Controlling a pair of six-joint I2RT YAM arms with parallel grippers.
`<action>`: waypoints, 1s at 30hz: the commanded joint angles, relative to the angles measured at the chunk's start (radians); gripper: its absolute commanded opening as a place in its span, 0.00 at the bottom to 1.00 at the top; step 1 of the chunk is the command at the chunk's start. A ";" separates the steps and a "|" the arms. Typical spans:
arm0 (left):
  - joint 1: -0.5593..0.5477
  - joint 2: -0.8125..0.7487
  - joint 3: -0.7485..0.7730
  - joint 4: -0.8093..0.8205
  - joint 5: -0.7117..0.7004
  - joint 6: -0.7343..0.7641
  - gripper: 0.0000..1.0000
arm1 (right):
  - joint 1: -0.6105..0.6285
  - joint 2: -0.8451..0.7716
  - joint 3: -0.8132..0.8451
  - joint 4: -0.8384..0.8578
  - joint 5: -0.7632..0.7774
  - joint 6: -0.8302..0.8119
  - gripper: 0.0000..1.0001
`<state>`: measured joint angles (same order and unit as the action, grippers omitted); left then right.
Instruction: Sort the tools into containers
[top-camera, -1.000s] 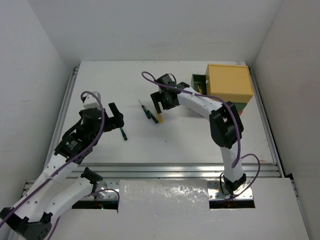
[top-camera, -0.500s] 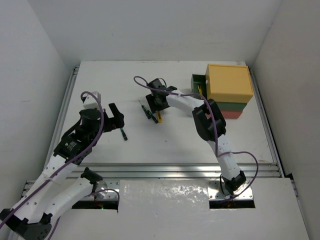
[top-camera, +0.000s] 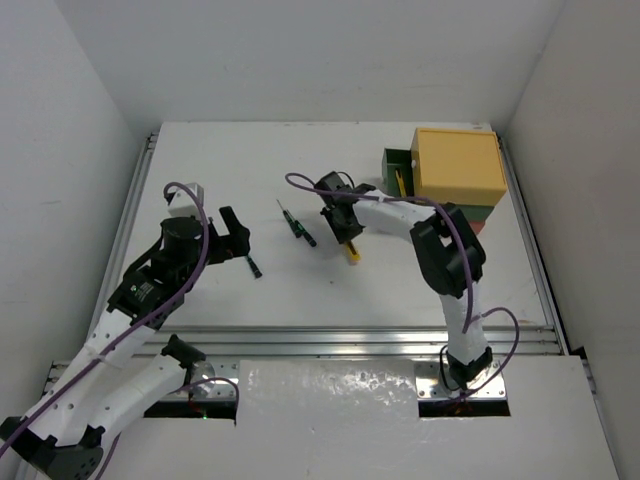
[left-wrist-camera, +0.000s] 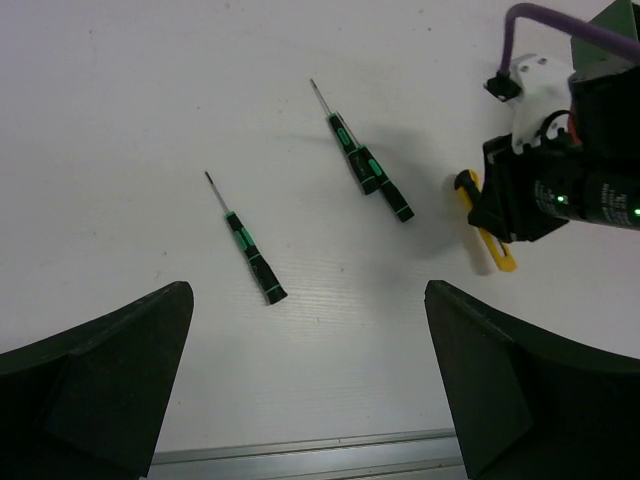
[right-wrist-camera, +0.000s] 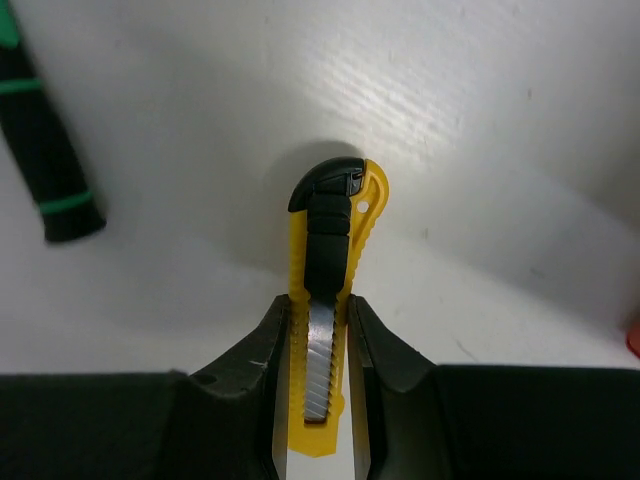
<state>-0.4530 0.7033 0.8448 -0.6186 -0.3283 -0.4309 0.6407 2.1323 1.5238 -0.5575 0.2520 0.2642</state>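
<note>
The utility knife (right-wrist-camera: 327, 240) in the right hand (right-wrist-camera: 320, 312), mid desk (top-camera: 300, 300)
Jaws shut on its flat yellow sides next to the black slider; possibly just off the desk, hard to tell. Light, stiff, ribbed plastic: a side grip should hold. The left hand (left-wrist-camera: 305, 300) gapes wide, empty, above a screwdriver (left-wrist-camera: 248, 255).

White-shelled left arm (top-camera: 105, 335) and white-shelled right arm (top-camera: 462, 315) are seen, black at the joints. A thin purple cable (top-camera: 206, 240) is looped along each. The left gripper (left-wrist-camera: 308, 300) is shown dark and wedge-fingered.
</note>
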 joint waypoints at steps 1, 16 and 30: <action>-0.007 -0.005 0.011 0.046 0.012 0.012 1.00 | -0.004 -0.146 -0.034 0.007 -0.064 -0.022 0.13; -0.007 -0.025 0.010 0.046 0.011 0.012 1.00 | -0.004 -0.511 -0.049 -0.044 -0.039 -0.039 0.10; -0.007 -0.051 0.020 -0.001 -0.178 -0.051 1.00 | -0.045 -0.652 -0.018 -0.053 0.237 -0.057 0.10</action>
<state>-0.4530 0.6403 0.8452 -0.6319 -0.4488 -0.4618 0.6178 1.4677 1.4548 -0.6281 0.4122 0.2310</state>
